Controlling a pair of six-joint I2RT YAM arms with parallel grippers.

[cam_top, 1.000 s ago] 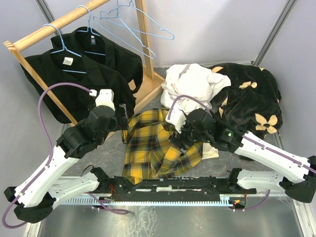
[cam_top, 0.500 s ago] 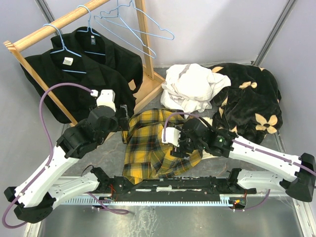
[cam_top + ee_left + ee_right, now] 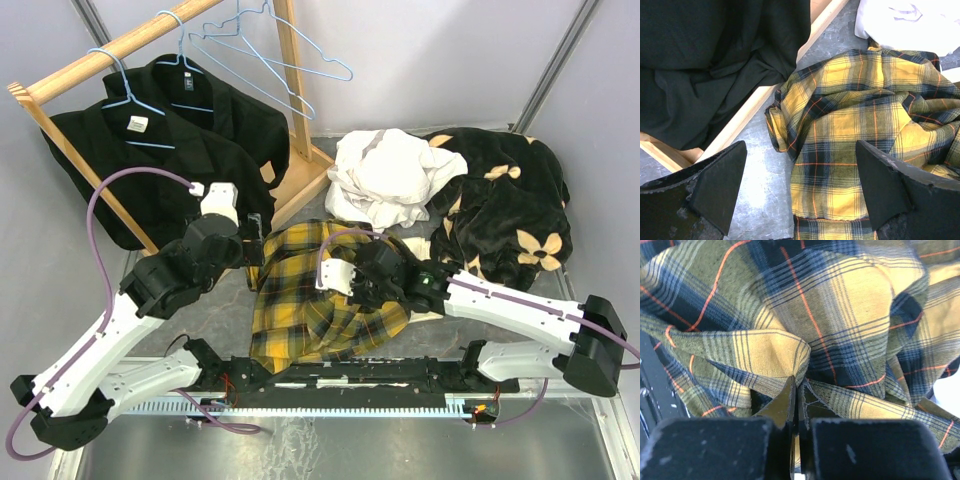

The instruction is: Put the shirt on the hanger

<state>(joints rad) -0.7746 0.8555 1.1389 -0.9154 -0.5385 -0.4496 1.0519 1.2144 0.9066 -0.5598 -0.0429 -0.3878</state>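
**A:** What is the right gripper (image 3: 796, 386) doing?

**B:** Its jaws are pressed together on a raised fold of the shirt (image 3: 840, 305), so the plaid cloth is pinched between the fingertips.

**A:** And the left gripper (image 3: 800, 167)?

**B:** Spread wide with nothing between the fingers. It hangs over the shirt's left side, near the foot of the wooden rack (image 3: 120, 47).

**A:** Where does the shirt lie?

**B:** Crumpled on the table (image 3: 225, 300), around the middle and close to the near edge.

**A:** And the hanger (image 3: 347, 72)?

**B:** On the rack's rail at the far left corner, bare, next to the black shirts (image 3: 150, 160) hung there. A cream-white shirt (image 3: 390, 175) is heaped just beyond the plaid one, and a black floral blanket (image 3: 500, 200) fills the far right corner
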